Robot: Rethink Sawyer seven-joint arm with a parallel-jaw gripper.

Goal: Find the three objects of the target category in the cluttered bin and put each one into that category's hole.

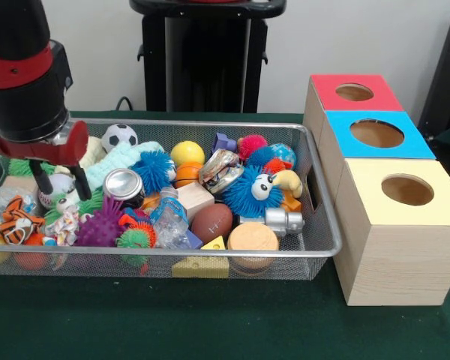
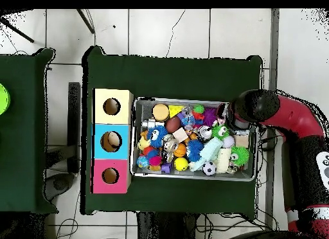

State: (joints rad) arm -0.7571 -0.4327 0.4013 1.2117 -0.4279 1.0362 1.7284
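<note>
From the front, the wire bin (image 1: 315, 187) sits on the green table, heaped with toys. The gripper (image 1: 58, 184) hangs over its left end, its two black fingers (image 1: 81, 182) spread apart with nothing between them, their tips just above a white ball (image 1: 58, 191). Just below and in front of the tips, a small crumpled printed wrapper (image 1: 64, 224) lies between a striped plush tiger (image 1: 16, 220) and a purple spiky ball (image 1: 101, 223). To the right of the bin stand three boxes in a row; the nearest has a yellow top with the round hole (image 1: 407, 190), well apart from the gripper. From overhead, the red arm (image 2: 295, 121) bends over the bin's (image 2: 193, 177) right end and hides the gripper. The yellow box's hole (image 2: 112, 106) lies just beyond the bin's opposite end.
</note>
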